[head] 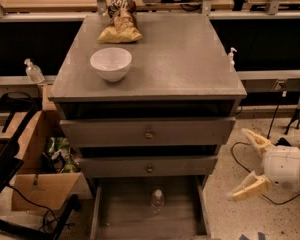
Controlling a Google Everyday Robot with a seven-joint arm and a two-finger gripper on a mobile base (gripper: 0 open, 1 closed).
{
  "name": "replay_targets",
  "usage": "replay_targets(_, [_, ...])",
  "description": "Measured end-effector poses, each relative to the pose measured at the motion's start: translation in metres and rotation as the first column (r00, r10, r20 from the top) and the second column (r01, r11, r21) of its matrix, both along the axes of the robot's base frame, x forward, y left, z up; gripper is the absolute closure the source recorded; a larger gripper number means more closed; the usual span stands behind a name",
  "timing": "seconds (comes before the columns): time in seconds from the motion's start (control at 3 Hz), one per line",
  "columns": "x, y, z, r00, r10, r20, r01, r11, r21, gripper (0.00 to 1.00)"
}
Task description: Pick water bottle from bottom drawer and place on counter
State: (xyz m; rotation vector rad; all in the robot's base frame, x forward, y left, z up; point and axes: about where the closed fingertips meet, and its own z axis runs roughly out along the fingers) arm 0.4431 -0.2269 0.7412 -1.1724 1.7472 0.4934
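Note:
The water bottle [157,200], small and clear with a white cap, stands upright near the back of the bottom drawer [121,215], which is pulled out below the two closed drawer fronts. The grey counter [180,54] is the cabinet's top. My gripper [244,164] is at the right, low beside the cabinet, level with the second drawer front. Its two tan fingers are spread wide and empty, pointing left toward the cabinet. It is apart from the bottle, up and to its right.
A white bowl [111,63] and a crumpled chip bag [120,21] sit on the counter. Pump dispenser bottles stand at the left [33,71] and right [232,58]. A cardboard box [42,186] and black cables lie on the floor at the left. A wooden table is behind.

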Motion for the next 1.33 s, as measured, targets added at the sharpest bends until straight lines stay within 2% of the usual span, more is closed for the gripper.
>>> replay_targets(0.33, [0.002,0.011,-0.031,0.9997,0.022,-0.012,-0.021,0.999,0.025,0.0])
replay_targets(0.67, [0.022,0.038,-0.104,0.9952,0.093,0.031,-0.095,0.993,0.076,0.0])
replay_targets(1.0, [0.037,0.05,-0.174,0.983,0.162,0.087,-0.171,0.979,0.112,0.0])
replay_targets(1.33, [0.048,0.055,-0.247,0.9751,0.204,0.087,-0.215,0.964,0.153,0.0])
